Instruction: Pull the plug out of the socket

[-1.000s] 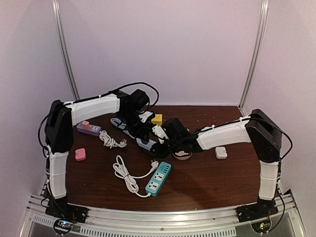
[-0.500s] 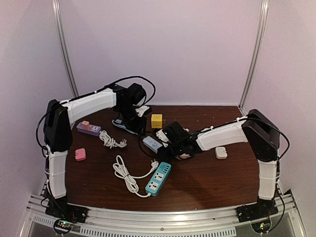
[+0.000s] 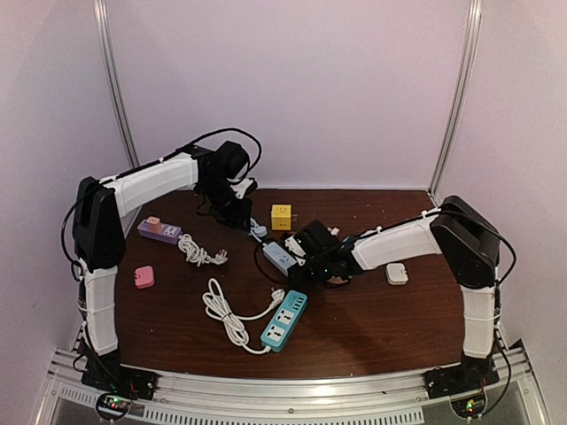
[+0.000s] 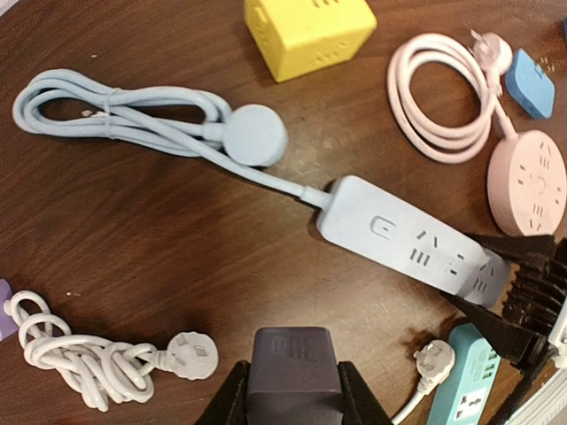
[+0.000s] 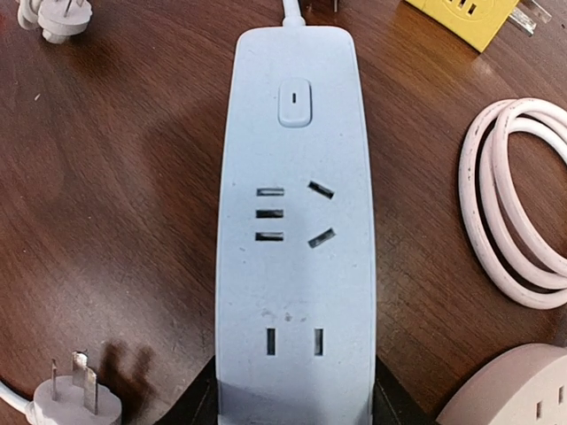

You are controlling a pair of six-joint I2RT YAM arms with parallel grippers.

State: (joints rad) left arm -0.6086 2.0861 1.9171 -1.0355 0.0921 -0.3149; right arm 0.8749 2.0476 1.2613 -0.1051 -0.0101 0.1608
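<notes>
Right gripper [image 5: 297, 403] pins blue strip [image 5: 297, 177]; left gripper [image 4: 292, 397] clamps grey plug [image 4: 292, 354], held clear. Risk: shallow hold lets plug slip, drop.

The power strip [image 3: 278, 256] lay central on the worktop [image 3: 381, 328]; the cube adapter [image 3: 281, 216] sat behind it; the second strip [image 3: 284, 321] lay before it.

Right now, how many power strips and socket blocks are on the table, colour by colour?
light blue power strip: 1
teal power strip: 1
purple power strip: 1
pink round power strip: 1
yellow socket cube: 1
Total: 5
</notes>
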